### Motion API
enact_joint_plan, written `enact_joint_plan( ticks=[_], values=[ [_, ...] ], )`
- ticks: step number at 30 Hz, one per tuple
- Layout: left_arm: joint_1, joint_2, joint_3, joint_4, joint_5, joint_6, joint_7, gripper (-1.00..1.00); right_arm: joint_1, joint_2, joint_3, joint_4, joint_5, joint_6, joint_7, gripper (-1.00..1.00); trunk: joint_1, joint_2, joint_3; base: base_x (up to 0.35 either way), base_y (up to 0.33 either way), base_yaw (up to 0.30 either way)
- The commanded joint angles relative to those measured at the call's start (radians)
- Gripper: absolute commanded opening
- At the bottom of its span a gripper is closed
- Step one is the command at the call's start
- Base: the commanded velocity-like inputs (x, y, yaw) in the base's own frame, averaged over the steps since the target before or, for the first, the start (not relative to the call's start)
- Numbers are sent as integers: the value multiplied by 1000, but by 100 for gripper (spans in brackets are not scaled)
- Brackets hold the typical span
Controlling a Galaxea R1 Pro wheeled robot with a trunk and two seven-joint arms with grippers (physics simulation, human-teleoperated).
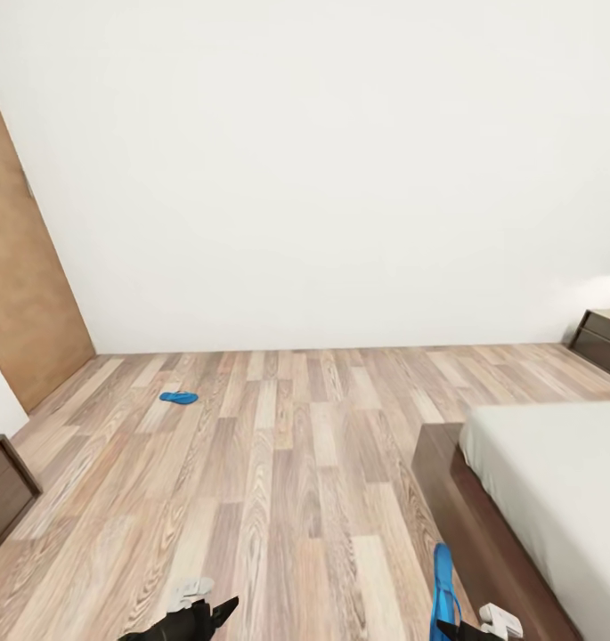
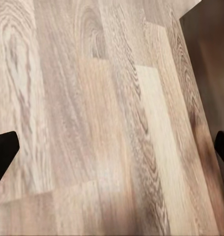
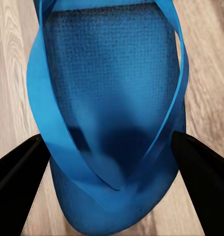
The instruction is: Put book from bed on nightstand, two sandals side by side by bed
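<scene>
One bright blue sandal (image 1: 178,397) lies flat on the plank floor at the far left, well away from the bed (image 1: 554,481). The second sandal (image 1: 443,588) stands up from my right gripper (image 1: 469,628), close to the bed's dark frame. In the right wrist view this sandal (image 3: 107,98) sits between the black fingers (image 3: 18,191), with the right gripper (image 3: 108,138) shut on its sole edges. My left gripper (image 1: 207,612) hangs low over bare floor, and the left wrist view shows that gripper (image 2: 112,142) open and holding nothing. A dark nightstand (image 1: 603,336) stands beyond the bed. The book is out of view.
A brown door (image 1: 24,294) is set in the left wall. A low dark brown cabinet (image 1: 2,490) stands at the left edge. Wood floor (image 1: 287,463) stretches between it and the bed, up to a white wall (image 1: 322,178).
</scene>
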Motion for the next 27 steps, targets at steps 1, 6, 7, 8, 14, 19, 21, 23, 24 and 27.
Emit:
enact_joint_plan(
  ticks=[1, 6, 7, 8, 14, 19, 21, 23, 24, 27],
  values=[
    [0, 0, 0, -1, 10, 10, -3, 100, 0, 0, -9, -1, -2, 8, 4, -100, 0, 0, -1, 331, 0, 0],
    [0, 1, 1, -1, 11, 11, -4, 100, 0, 0, -9, 0, -1, 8, 4, -100, 0, 0, -1, 331, 0, 0],
    [0, 1, 1, -1, 12, 11, -4, 100, 0, 0, -9, 0, -1, 8, 4, -100, 0, 0, -1, 331, 0, 0],
    [0, 1, 1, -1, 12, 11, -4, 100, 0, 0, -9, 0, -2, 8, 4, -100, 0, 0, -1, 331, 0, 0],
    [0, 1, 1, -1, 12, 11, -4, 100, 0, 0, -9, 0, -2, 8, 4, -100, 0, 0, -1, 331, 0, 0],
    [0, 1, 0, -1, 12, 11, -3, 100, 0, 0, -9, 0, -2, 8, 4, -100, 0, 0, -1, 331, 0, 0],
    [0, 1, 0, -1, 12, 11, -3, 100, 0, 0, -9, -1, -2, 8, 4, -100, 0, 0, -1, 331, 0, 0],
    [0, 1, 0, -1, 12, 11, -3, 100, 0, 0, -9, 0, -2, 8, 4, -100, 0, 0, -1, 331, 0, 0],
    [0, 1, 0, -1, 12, 11, -3, 100, 0, 0, -9, 0, -2, 8, 4, -100, 0, 0, -1, 331, 0, 0],
    [0, 1, 1, -1, 12, 11, -3, 100, 0, 0, -9, -1, -2, 8, 4, -100, 0, 0, -1, 331, 0, 0]
  ],
)
